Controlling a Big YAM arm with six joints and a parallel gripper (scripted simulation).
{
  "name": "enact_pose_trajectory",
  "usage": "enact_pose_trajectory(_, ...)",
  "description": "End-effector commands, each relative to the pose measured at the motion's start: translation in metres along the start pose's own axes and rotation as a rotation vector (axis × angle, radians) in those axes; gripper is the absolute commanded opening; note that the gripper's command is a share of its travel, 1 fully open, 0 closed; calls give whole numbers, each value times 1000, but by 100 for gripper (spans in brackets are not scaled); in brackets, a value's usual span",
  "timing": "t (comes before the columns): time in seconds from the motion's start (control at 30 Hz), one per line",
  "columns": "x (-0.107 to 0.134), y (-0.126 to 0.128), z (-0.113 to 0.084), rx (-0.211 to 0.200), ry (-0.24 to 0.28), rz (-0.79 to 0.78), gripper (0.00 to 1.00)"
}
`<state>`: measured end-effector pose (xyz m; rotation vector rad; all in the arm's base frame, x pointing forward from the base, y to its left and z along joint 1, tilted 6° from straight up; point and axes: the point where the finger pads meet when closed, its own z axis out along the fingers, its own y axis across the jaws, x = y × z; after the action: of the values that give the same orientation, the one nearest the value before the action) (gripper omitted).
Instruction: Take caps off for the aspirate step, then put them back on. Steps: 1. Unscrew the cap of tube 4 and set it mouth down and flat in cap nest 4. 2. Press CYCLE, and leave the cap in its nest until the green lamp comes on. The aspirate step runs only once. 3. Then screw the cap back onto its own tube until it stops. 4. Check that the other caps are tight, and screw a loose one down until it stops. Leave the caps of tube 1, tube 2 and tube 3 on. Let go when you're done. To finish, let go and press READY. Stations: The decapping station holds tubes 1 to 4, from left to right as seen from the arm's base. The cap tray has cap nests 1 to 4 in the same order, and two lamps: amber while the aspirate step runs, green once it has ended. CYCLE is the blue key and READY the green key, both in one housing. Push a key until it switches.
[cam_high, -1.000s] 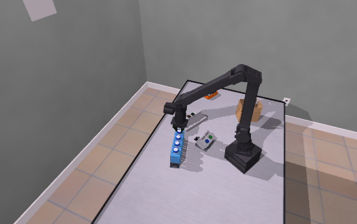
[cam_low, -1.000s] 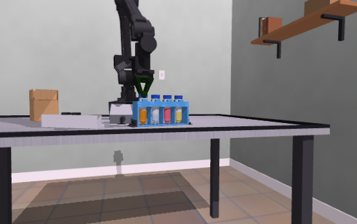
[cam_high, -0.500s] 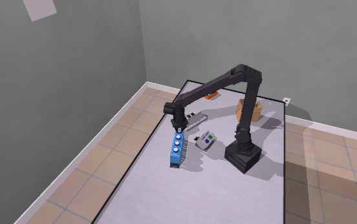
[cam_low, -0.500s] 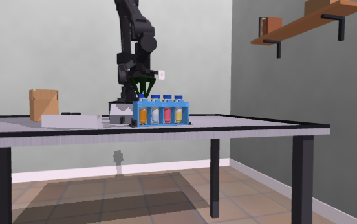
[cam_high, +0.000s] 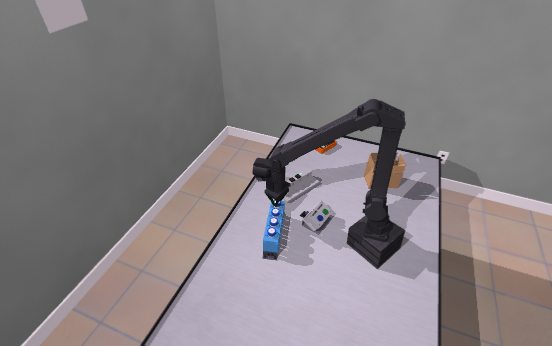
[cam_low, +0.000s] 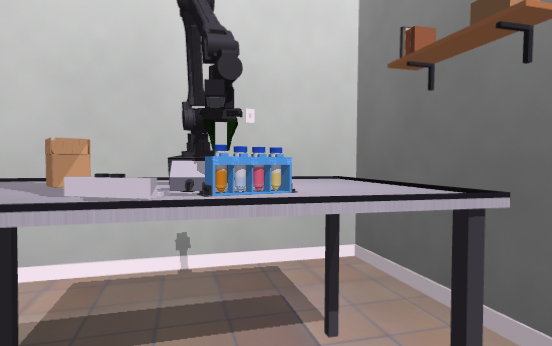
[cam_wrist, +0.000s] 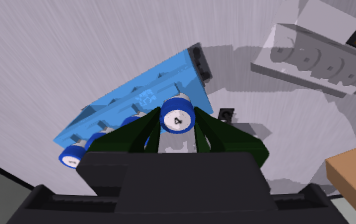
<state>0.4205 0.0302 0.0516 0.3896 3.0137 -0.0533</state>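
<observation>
fingers (cam_high: 285, 190) (cam_low: 232, 131) clamped on cap 4 (cam_high: 278, 203) (cam_low: 221, 148) (cam_wrist: 177, 117), upright at end of blue decapping station (cam_high: 270, 245) (cam_low: 250, 160) (cam_wrist: 195, 82)

Gripper turned and closed on tube 4's cap

A second ago the gripper (cam_high: 275, 202) (cam_low: 221, 147) (cam_wrist: 177, 111) was at a different turn about its upright axis. Half a second ago its fingers (cam_low: 232, 133) stood wider; they had since closed in, one each side of tube 4's cap (cam_low: 221, 148) (cam_wrist: 177, 116).
</observation>
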Motion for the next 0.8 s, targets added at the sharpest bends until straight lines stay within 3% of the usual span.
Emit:
enact_pose_trajectory(0.0, -6, -2, -2, 4, 2, -215, 0)
enact_pose_trajectory(0.53, -7, -3, -4, 6, 0, -938, 0)
enact_pose_trajectory(0.6, -7, -3, -4, 6, 0, -938, 0)
enact_pose_trajectory(0.77, -8, -3, -4, 7, -1, -1211, 0)
